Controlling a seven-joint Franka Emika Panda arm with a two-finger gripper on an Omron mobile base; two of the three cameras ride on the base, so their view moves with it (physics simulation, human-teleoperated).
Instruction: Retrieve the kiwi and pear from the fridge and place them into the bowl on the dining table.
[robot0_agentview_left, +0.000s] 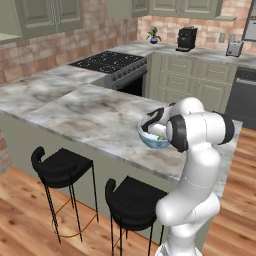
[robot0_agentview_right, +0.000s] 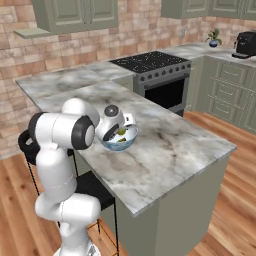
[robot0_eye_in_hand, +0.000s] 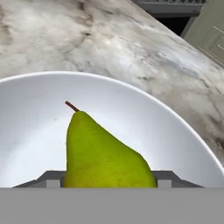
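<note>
My gripper (robot0_eye_in_hand: 105, 181) sits in the bowl (robot0_eye_in_hand: 175, 131), jaws apart on either side of the pear (robot0_eye_in_hand: 100, 153); whether they touch it I cannot tell. The bowl stands near the table's (robot0_agentview_right: 165, 150) stool-side edge.

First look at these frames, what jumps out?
The pear, yellow-green with its stem pointing up, sits large in the hand view against the white inside of the bowl. In the base views that bowl stands on the marble dining table near its front edge, with the white arm bent over it and the hand down at the bowl. Black stools line the table's near side.
</note>
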